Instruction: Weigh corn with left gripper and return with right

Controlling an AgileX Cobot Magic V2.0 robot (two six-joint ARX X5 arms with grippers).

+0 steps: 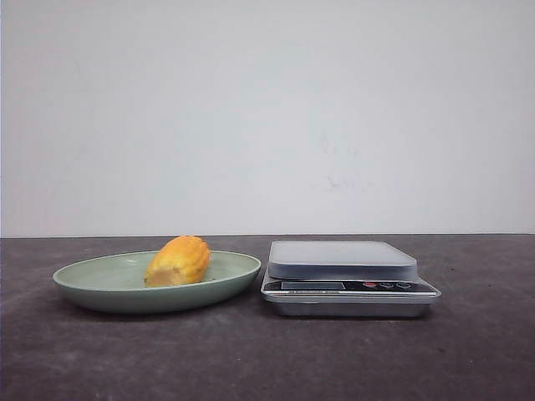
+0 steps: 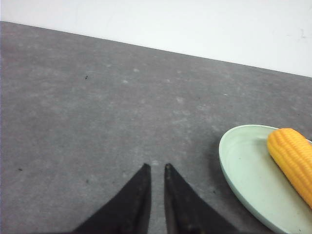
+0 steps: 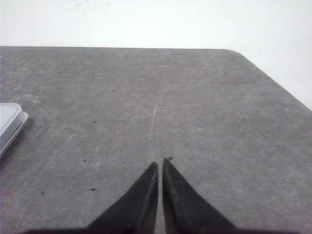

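Off to the right of my left fingertips there's a shallow pale green plate sitting on the dark grey table. Out to the left of my right fingertips, a corner of the silver kitchen scale pokes in. Front on, the scale sits just beside the plate, not touching, blank display and small buttons facing me, white wall behind.

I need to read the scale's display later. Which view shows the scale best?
The front view: the whole scale shows, platform, display and buttons, beside the green plate. The right wrist view catches only one corner of it; the left wrist view shows none.
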